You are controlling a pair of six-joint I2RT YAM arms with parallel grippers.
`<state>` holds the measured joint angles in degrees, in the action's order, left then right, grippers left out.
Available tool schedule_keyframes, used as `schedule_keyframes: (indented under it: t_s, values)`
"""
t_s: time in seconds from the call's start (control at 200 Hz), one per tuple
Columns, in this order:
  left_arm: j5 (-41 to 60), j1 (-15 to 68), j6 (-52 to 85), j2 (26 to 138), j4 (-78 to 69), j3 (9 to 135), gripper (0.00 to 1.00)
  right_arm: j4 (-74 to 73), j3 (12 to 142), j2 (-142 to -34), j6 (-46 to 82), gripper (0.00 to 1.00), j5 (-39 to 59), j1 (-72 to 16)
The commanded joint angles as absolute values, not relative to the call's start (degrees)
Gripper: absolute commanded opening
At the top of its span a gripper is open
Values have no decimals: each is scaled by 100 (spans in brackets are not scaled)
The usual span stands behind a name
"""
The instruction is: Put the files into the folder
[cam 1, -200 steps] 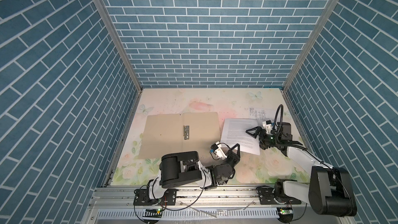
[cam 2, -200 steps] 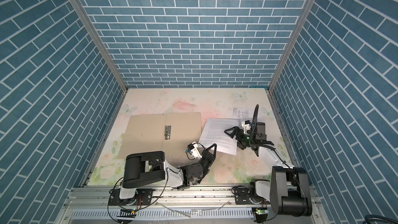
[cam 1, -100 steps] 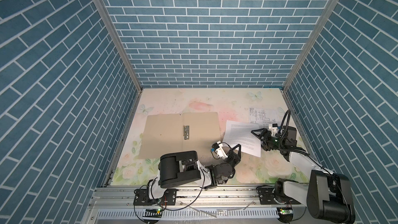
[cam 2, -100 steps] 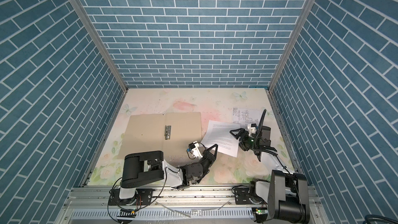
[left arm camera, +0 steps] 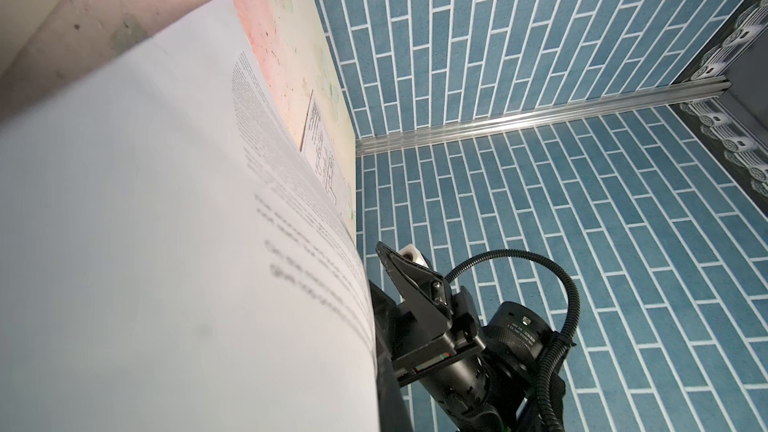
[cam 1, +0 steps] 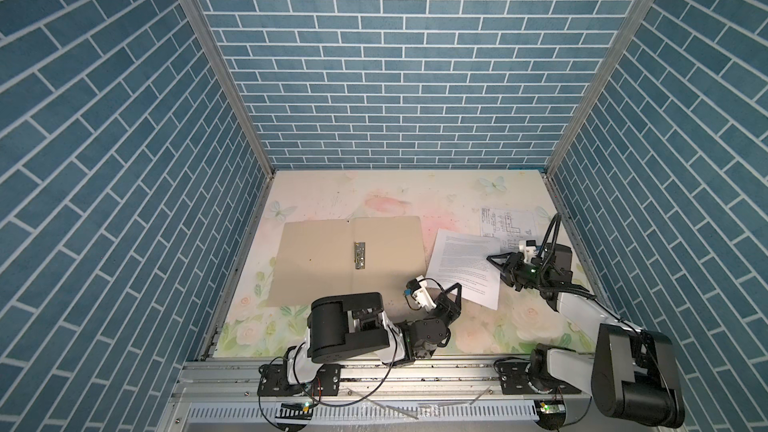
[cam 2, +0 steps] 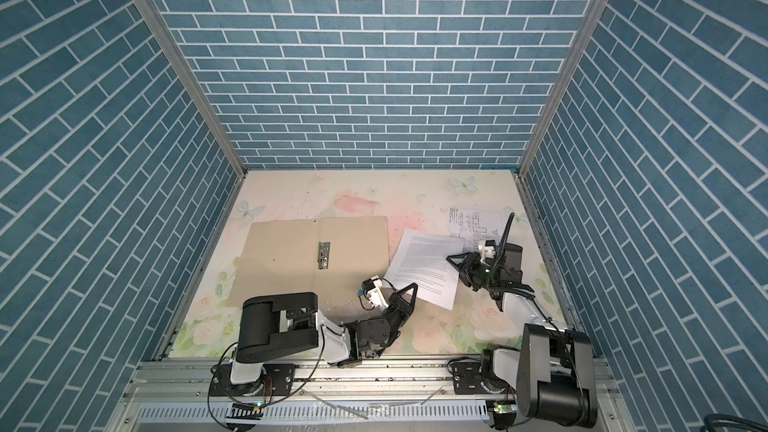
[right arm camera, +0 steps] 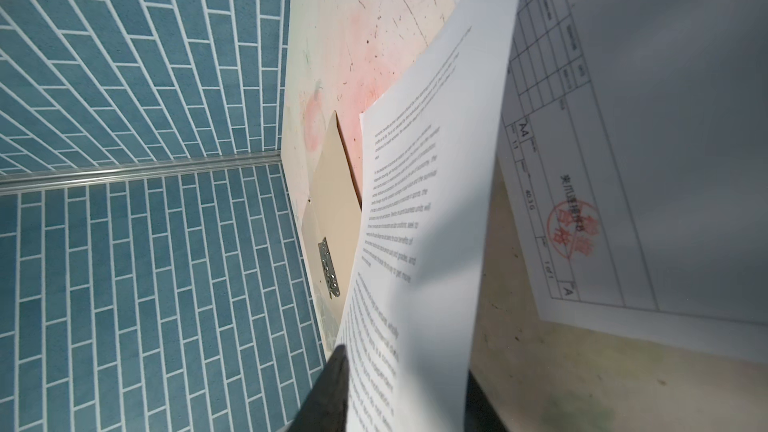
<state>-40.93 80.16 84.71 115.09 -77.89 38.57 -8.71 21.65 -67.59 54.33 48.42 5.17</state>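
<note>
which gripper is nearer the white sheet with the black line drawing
Right. The right gripper sits beside the white line-drawing sheet, at the text sheet's right edge; the left gripper is further, at its near edge.

Floral tabletop [cam 1: 374, 197], blue brick-pattern walls [cam 1: 374, 76], aluminium rail [cam 1: 415, 371].

The open tan cardboard folder [cam 1: 349, 263] lies left of centre on the surface [cam 1: 374, 197]. The white text-printed sheet [cam 1: 461, 259] lies just right of it; the white line-drawing sheet [cam 1: 505, 224] lies behind, near the right edge.

Both top views high above the arms' bases, facing down; wrist cameras close on the text sheet [left arm camera: 166, 243] (shared).
</note>
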Motion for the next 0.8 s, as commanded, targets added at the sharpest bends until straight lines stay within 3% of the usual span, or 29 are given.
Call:
schedule_keyframes:
  t_s: [0.0, 0.285, 0.455, 0.625, 0.705, 0.795]
  values:
    - [-4013, 8042, 8470, 11549, -7773, 3795, 6, -1020, 1999, -6656, 5575, 34, 4958, 533]
    - [-3907, 8053, 8643, 11437, -7616, 3604, 26, -886, 1969, -6381, 5629, 17, 4887, 534]
    - [-3808, 8051, 8608, 11312, -7498, 3545, 32, -780, 1960, -6290, 5643, 0, 4821, 519]
    - [-3701, 8055, 8590, 11277, -7686, 3369, 39, -505, 1977, -6123, 5569, 0, 4653, 446]
    - [-3585, 8051, 8628, 11252, -7724, 3299, 54, -219, 2055, -6061, 5419, 0, 4489, 351]
    - [-3459, 8059, 8539, 11090, -7723, 3120, 57, 239, 2289, -5957, 5186, 0, 4222, 178]
